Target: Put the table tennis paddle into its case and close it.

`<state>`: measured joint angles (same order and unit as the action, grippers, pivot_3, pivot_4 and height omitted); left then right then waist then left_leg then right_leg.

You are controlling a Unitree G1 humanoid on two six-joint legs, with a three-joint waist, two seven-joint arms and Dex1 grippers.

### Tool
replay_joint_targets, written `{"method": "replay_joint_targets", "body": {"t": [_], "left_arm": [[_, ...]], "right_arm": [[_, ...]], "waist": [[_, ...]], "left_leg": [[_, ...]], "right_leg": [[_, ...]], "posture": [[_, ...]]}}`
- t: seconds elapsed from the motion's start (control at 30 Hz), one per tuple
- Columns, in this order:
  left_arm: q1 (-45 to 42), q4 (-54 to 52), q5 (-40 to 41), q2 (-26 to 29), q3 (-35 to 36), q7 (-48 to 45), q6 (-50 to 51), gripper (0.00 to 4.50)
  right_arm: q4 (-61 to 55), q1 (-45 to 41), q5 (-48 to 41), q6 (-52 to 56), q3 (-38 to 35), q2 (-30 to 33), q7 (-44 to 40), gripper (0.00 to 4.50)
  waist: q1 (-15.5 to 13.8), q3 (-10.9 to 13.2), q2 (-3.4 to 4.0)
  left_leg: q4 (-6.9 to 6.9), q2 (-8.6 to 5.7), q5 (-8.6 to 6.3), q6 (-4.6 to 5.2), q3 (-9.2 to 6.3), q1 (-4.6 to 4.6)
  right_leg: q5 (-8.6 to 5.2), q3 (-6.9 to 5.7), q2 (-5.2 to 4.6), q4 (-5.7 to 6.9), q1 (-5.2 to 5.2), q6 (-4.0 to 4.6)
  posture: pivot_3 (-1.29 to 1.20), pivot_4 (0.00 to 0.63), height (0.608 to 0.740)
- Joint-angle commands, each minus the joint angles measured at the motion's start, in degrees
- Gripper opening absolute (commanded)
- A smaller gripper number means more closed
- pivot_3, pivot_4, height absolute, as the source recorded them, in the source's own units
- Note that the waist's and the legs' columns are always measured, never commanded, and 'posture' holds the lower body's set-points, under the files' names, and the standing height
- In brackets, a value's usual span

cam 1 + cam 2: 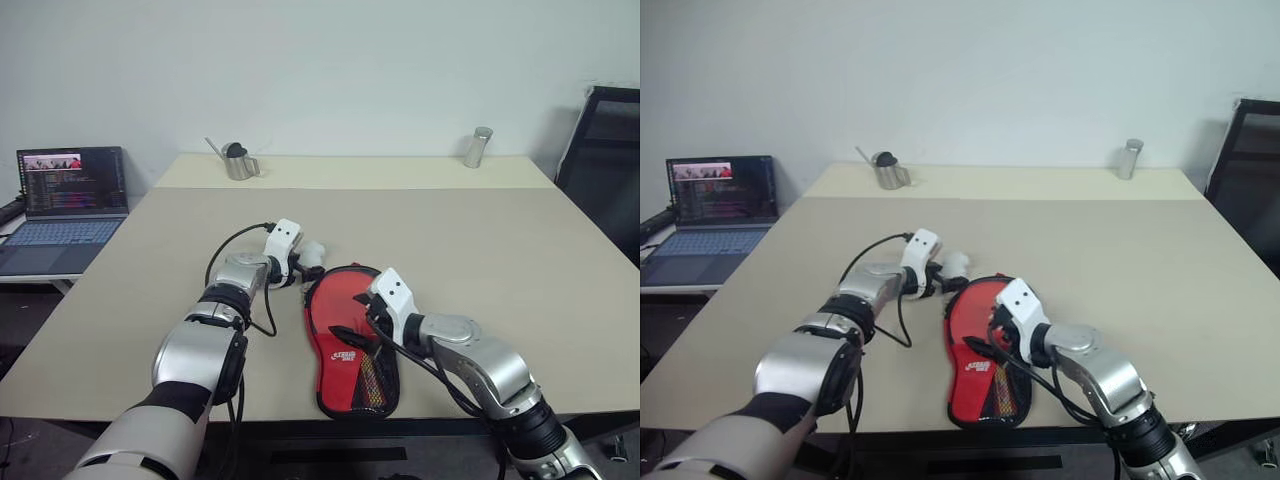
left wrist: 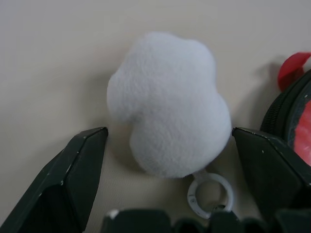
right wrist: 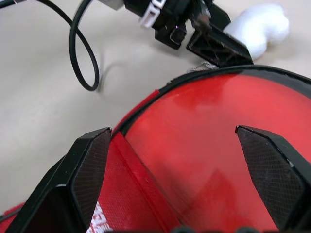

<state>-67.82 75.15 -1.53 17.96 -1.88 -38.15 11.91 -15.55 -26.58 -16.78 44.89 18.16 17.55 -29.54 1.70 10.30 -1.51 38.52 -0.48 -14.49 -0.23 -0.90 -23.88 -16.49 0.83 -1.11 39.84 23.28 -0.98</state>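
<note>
Grippers, two, black-fingered, both spread wide and holding nothing. Left gripper (image 2: 165, 141): its fingers stand either side of a white fluffy plush charm (image 2: 167, 99) on a small white ring (image 2: 210, 195), not pressing it; the charm lies on the beige table (image 1: 480, 240) just beside the case's round end, and its ring probably serves as the zip pull, though the join is hidden. Right gripper (image 3: 175, 174): hovers over the round end of the case, its fingers straddling the table tennis paddle's plain red rubber face (image 3: 214, 141), which sits inside the open black-trimmed rim. Case (image 1: 352, 345): soft, paddle-shaped, red fabric with white logo and black mesh, lying at the table's near edge between the two arms, its zip not yet closed. Paddle handle: hidden. Beyond: steel watering can (image 1: 237, 161) and steel cylinder (image 1: 479, 147) at the far edge, open laptop (image 1: 70, 205) on a side desk, dark chair (image 1: 605, 160). Risks, judged: the left fingers could squeeze only soft plush and slip off; a pull on the charm could drag the unpinned case toward the table edge; the zip could snag on the paddle's rim if the flap lies uneven.
</note>
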Motion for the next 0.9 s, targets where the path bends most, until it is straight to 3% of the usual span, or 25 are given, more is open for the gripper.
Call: {"method": "replay_joint_targets", "body": {"t": [0.03, 0.3, 0.4, 0.63, 0.9], "left_arm": [[-0.72, 0.15, -0.82, -0.66, 0.62, 0.52, -0.89, 3.89], [1.0, 0.21, -1.11, -1.57, 1.7, 0.95, -0.99, 0.95], [1.41, 0.04, -0.53, -1.31, 3.22, 2.96, -1.95, 0.08], [4.55, -3.28, 4.8, -2.68, 9.79, 4.94, -8.19, 0.03], [13.02, -14.0, 8.62, -6.34, 11.32, 3.65, -12.1, 0.03]], "right_arm": [[-2.28, -0.62, 0.7, -1.0, -0.84, -0.63, 0.74, 4.5], [-2.22, -0.08, 1.8, -1.6, -1.22, -1.1, 1.75, 4.5], [-2.48, 0.34, 2.19, -2.11, -1.44, -1.16, 1.9, 4.5], [-2.19, 0.32, -0.18, -1.09, -4.35, -3.15, 2.61, 4.5], [-0.26, -0.65, 1.49, -4.34, -4.65, -3.91, 2.29, 4.5]], "waist": [[-0.01, 0.0, 0.0], [-0.01, 0.0, -0.01], [-0.01, -0.01, -0.01], [0.03, -0.01, -0.02], [-0.04, -0.01, -0.02]], "left_leg": [[0.04, 0.0, 0.0, 0.0, 0.0, 0.0], [0.24, 0.0, 0.0, 0.0, -0.01, -0.01], [0.25, 0.0, 0.0, 0.0, -0.01, -0.01], [0.28, 0.01, 0.0, 0.0, -0.03, 0.01], [0.28, -0.01, 0.0, 0.0, -0.01, -0.01]], "right_leg": [[0.0, 0.0, 0.0, 0.02, 0.0, 0.0], [0.0, -0.01, 0.0, 0.16, -0.02, 0.0], [0.0, -0.01, 0.0, 0.16, -0.02, 0.0], [0.01, -0.01, 0.0, 0.22, -0.03, 0.0], [0.01, 0.02, -0.04, 0.2, -0.03, 0.0]], "posture": [[0.0, 0.15, 0.74], [0.0, 0.15, 0.74], [0.0, 0.15, 0.74], [0.0, 0.15, 0.74], [0.0, 0.15, 0.74]]}}
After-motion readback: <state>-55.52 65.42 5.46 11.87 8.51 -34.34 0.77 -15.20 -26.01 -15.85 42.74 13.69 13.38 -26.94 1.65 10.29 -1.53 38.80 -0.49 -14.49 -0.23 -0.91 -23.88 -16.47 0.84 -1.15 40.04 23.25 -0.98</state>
